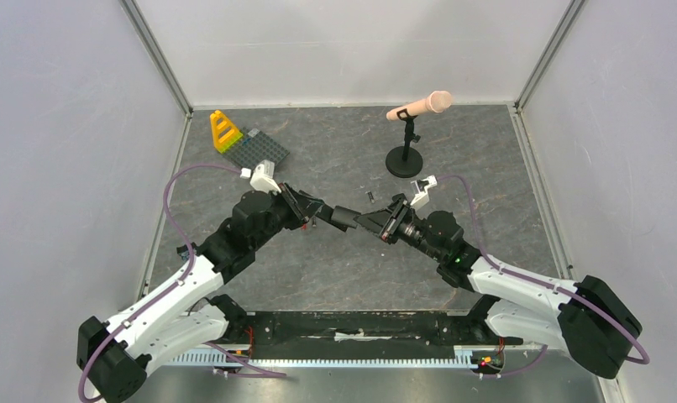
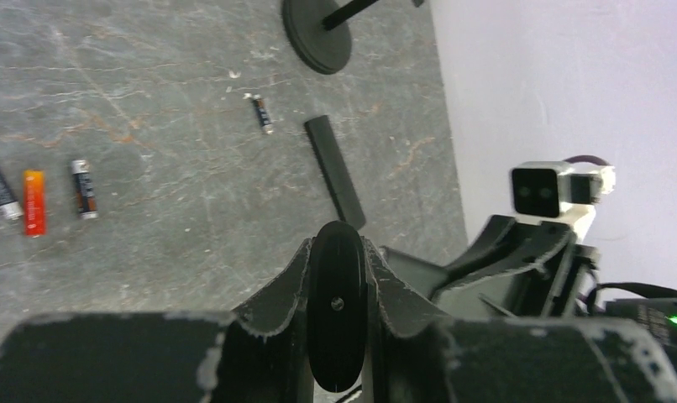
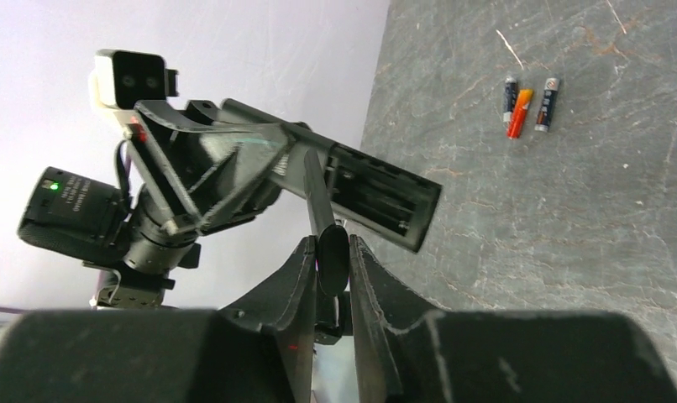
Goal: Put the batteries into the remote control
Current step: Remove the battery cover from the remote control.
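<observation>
Grey stone-patterned surface boxed in by plain white walls, seen from above. A yellow toy and a grey studded plate sit toward the far left corner. A pink microphone on a stand is toward the far right. Mid-surface, what is held shows only as a black blur.

Left wrist view: the left fingers pinch the remote control, seen end-on. Batteries lie beyond it on the surface.

Right wrist view: the right fingers pinch a thin black strip, which partly covers the raised remote's open compartment.
</observation>
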